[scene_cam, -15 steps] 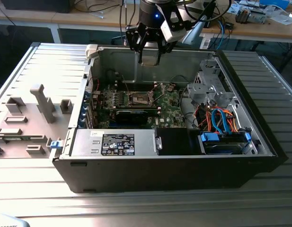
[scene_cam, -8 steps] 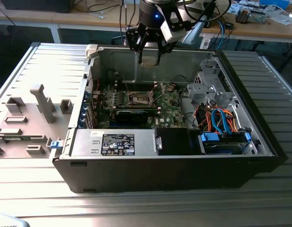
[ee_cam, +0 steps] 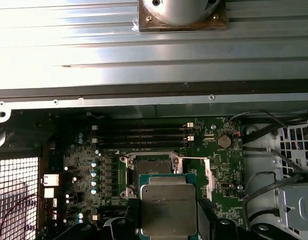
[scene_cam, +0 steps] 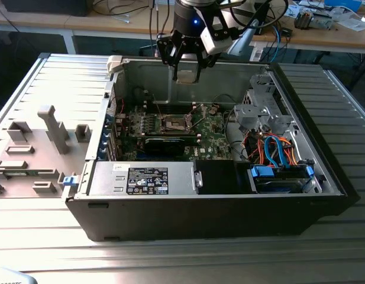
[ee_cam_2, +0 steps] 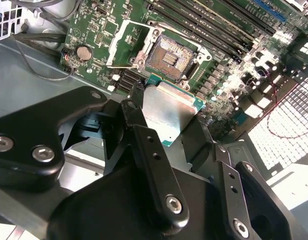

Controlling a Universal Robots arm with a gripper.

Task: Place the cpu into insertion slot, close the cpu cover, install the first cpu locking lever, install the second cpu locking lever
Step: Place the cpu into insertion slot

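Fingers (ee_cam_2: pixel 131 117) are clamping the cpu (ee_cam_2: pixel 168 107) by two opposite edges, silver top facing the camera. I am holding it high over the open computer case (scene_cam: pixel 200 219), at the upper middle of the exterior view. In both wrist views the cpu is hanging above the green motherboard (ee_cam: pixel 223 170), apart from the insertion slot (ee_cam_2: pixel 169 56). The slot is lying bare, with the cpu cover (ee_cam_2: pixel 114 50) swung open beside it.

Clamped between the black jaws: the cpu (ee_cam: pixel 168 210), silver top facing the camera. Just beyond the jaws, the insertion slot (ee_cam: pixel 153 165), uncovered, on the green motherboard (ee_cam: pixel 222 167); memory slots (ee_cam: pixel 139 135) farther beyond.
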